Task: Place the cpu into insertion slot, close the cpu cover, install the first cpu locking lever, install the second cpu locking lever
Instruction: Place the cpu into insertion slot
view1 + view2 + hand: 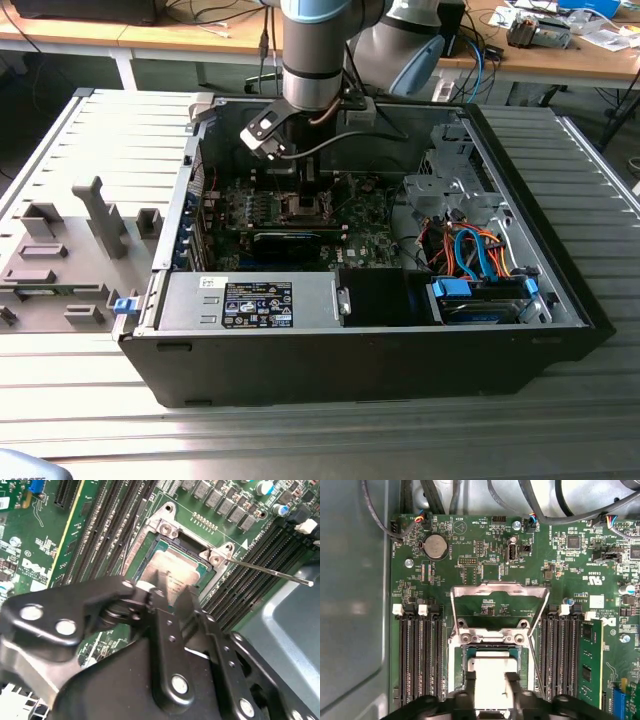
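Straddling pale silver-beige square cpu (492,672), black gripper (492,687) is held at small square dark-rimmed insertion slot (492,653); whether jaws are clamped cannot be told. Thin metal-frame cpu cover (495,588) is raised.

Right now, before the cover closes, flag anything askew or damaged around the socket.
Nothing stands out. The cpu lines up square with the insertion slot under the gripper; the cpu cover stands hinged open, unbent.

The arm (313,60) is a silver-grey cylinder with a pale blue band at its 12 o'clock end. A grey cable (325,148) loops at its 6 o'clock end. The claw (172,592) is matte black, its flat links pinned with round silver screws.
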Controlling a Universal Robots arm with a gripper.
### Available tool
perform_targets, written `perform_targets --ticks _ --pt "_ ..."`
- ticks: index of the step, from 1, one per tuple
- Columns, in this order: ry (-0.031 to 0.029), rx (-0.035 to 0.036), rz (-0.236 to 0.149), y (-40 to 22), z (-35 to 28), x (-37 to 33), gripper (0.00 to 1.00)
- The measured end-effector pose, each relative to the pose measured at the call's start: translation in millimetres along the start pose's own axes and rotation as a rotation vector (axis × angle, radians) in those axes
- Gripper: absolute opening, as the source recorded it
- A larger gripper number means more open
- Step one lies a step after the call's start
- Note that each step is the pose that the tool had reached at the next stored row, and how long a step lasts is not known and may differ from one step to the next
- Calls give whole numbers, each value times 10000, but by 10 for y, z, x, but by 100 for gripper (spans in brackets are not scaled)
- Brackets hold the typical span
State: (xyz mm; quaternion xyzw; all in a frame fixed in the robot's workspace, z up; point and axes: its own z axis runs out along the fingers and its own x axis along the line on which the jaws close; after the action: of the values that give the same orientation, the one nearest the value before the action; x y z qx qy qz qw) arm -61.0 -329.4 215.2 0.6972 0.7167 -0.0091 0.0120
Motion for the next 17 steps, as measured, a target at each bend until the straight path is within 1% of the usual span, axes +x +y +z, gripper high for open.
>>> perform_targets --ticks 4,7,13,17 --pt "0 -7 -246 -12 14 -37 11" --pt "1 -10 -333 -17 36 -89 11" --pt "1 -11 -378 -18 85 -91 11" --pt "-6 -7 -379 -19 107 -92 11"
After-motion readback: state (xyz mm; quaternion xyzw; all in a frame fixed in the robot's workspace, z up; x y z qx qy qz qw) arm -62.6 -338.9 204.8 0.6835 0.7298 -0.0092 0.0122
